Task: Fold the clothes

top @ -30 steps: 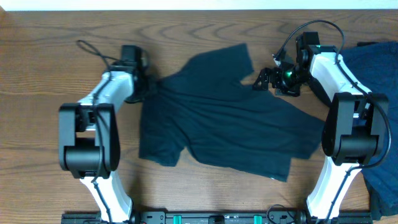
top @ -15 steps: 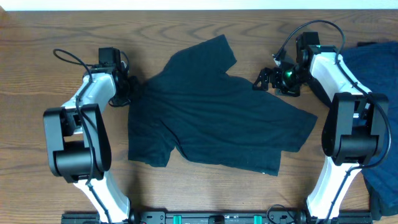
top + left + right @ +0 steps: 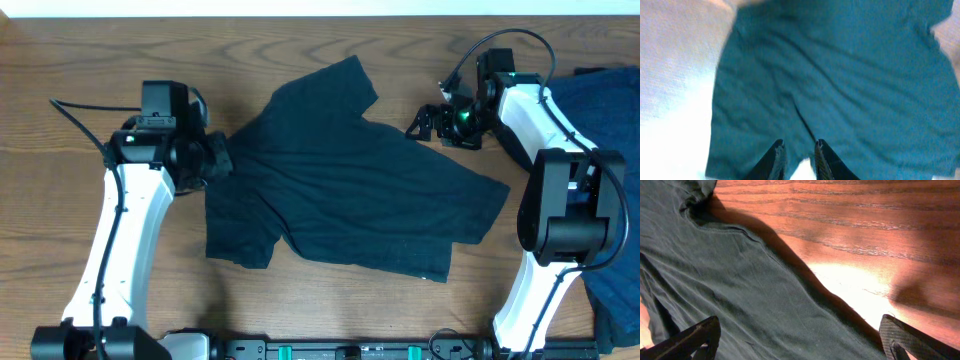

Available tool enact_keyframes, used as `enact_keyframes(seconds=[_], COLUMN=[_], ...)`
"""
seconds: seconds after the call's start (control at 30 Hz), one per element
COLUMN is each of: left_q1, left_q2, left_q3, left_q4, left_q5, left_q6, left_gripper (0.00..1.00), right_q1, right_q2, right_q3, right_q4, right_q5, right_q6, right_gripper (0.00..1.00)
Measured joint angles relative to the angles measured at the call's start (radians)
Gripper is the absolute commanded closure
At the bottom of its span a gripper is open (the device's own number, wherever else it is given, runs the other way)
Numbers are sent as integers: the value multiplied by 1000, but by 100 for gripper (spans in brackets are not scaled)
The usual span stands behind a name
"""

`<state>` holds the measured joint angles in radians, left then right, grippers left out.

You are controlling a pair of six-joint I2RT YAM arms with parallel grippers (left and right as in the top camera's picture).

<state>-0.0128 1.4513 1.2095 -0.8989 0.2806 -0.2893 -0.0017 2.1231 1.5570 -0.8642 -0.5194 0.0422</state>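
dark t-shirt (image 3: 350, 190) is spread flat at frame centre. left gripper (image 3: 218, 160) is seen narrowly parted at its left edge, nothing gripped; right gripper (image 3: 421, 126) is seen wide open, upper right.

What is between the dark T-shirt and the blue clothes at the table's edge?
The right arm stands between the T-shirt and the blue clothes, on bare wooden table. The overhead view shows it.

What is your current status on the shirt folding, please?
Left pincer barely open at edge of T-shirt, empty. Right pincer wide open, empty. T-shirt spread flat, unfolded. Other garment at right, apart.
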Motion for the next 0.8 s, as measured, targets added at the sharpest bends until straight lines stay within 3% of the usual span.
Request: enact_keyframes(seconds=[0.13, 0.17, 0.2, 0.23, 0.4, 0.53, 0.8], left_q1=[-35, -43, -50, -56, -63, -63, -63], left_q2=[-3, -3, -3, -3, 5, 10, 11], left_q3=[-7, -13, -22, -30, -82, -103, -105], left_q4=[-42, -44, -43, -43, -34, -18, -10], left_q5=[1, 1, 1, 1, 1, 0, 1], left_q6=[0, 1, 1, 0, 0, 0, 0], left_gripper=[75, 74, 73, 73, 73, 72, 67], right_q1=[0, 0, 0, 0, 0, 0, 3], right_q2=[0, 0, 0, 0, 0, 0, -1], right_q3=[2, 1, 1, 1, 1, 1, -66], right_q4=[-140, -193, -224, -238, -306, -340, -230], right_q5=[-18, -26, -32, -35, 12, 201, 462], right_q6=[11, 17, 16, 22, 56, 164, 315], right_gripper=[1, 24, 76, 99, 99, 99, 99])
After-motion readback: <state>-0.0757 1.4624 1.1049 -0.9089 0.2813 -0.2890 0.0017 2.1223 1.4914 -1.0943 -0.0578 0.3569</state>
